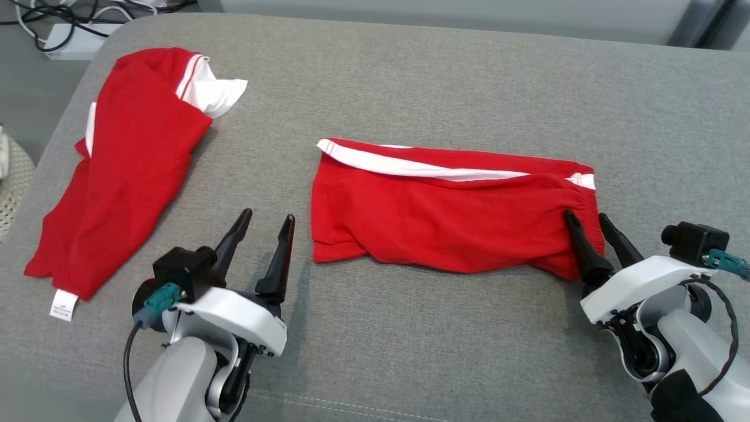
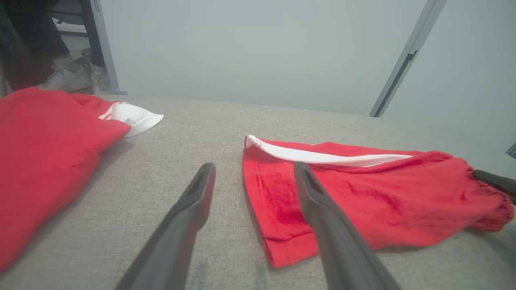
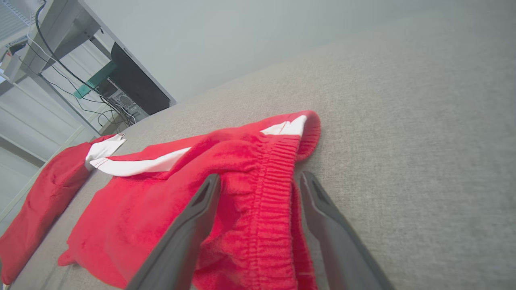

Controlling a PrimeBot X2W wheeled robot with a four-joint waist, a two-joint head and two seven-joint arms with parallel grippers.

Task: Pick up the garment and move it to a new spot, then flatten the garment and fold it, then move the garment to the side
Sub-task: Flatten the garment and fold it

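The garment [image 1: 445, 217], red shorts with a white stripe, lies folded into a long band across the middle of the grey cushion [image 1: 469, 88]. Its hem end is toward the robot's left and its elastic waistband [image 3: 278, 181] toward the right. The left gripper [image 1: 268, 218] hovers near the hem edge but apart from it, jaws spread wide with nothing between them. The right gripper [image 1: 586, 215] is at the waistband end, jaws also wide, one finger over red cloth, the other just beside the edge. A second red garment [image 1: 129, 170] lies well apart, along the cushion's left edge. Open cushion stretches behind the shorts and to their right.
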